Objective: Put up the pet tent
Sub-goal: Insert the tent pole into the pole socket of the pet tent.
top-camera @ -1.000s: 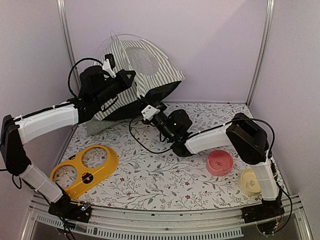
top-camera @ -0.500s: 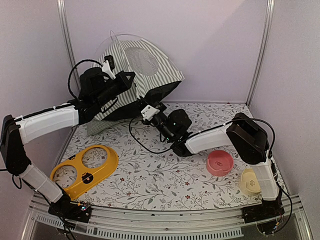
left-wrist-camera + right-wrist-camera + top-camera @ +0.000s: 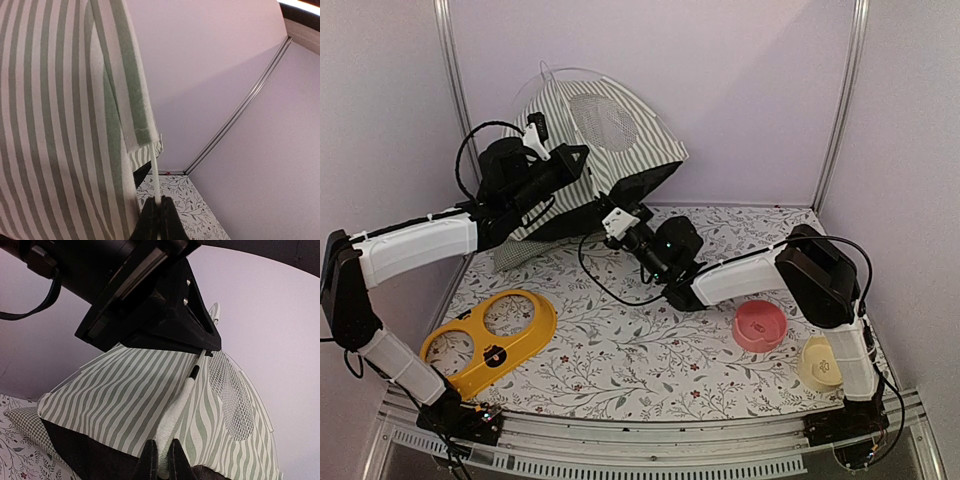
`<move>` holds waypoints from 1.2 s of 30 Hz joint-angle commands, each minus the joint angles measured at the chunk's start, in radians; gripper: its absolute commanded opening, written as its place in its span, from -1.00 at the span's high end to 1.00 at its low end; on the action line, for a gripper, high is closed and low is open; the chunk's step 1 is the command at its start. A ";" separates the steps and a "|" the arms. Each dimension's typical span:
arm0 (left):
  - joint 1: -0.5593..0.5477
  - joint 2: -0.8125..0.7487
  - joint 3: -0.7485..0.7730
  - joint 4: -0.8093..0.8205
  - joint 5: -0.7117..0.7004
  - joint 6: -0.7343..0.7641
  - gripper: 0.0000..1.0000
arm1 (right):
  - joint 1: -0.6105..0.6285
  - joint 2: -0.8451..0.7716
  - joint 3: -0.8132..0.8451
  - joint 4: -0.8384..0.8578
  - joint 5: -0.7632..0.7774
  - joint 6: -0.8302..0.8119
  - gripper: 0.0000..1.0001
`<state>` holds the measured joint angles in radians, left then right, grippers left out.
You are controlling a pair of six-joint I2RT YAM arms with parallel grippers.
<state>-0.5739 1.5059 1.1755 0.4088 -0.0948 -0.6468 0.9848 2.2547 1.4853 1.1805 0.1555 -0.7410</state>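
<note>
The pet tent (image 3: 620, 135), green-and-white striped with a round white mesh panel (image 3: 603, 120), stands at the back of the table with its dark underside facing down and to the front. My left gripper (image 3: 582, 152) is up against the tent's front face. In the left wrist view it (image 3: 159, 201) is shut on a thin white pole (image 3: 155, 172) that comes out of a striped fabric sleeve (image 3: 142, 120). My right gripper (image 3: 617, 216) sits at the tent's lower front edge. In the right wrist view it (image 3: 162, 445) is shut on a white fabric ridge of the tent (image 3: 175, 415) below the pole (image 3: 200, 360).
A green checked cushion (image 3: 515, 255) lies under the tent's left side. A yellow two-hole bowl stand (image 3: 490, 340) lies front left. A pink bowl (image 3: 760, 325) and a cream bowl (image 3: 822, 362) sit front right. Walls close in behind and at both sides.
The right wrist has stayed still and the left gripper has shifted a little. Both grips are unchanged.
</note>
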 commanded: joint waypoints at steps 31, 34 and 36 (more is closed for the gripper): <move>0.075 -0.019 -0.025 0.215 -0.108 -0.005 1.00 | 0.003 -0.017 0.023 -0.162 -0.045 0.018 1.00; 0.075 -0.025 -0.035 0.215 -0.114 0.001 1.00 | -0.005 -0.023 0.022 -0.164 -0.043 0.035 1.00; 0.078 -0.028 -0.037 0.210 -0.113 0.008 1.00 | -0.007 -0.024 0.023 -0.165 -0.042 0.034 1.00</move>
<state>-0.5610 1.5059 1.1275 0.4679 -0.0994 -0.6701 0.9737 2.2505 1.5158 1.0874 0.1291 -0.7212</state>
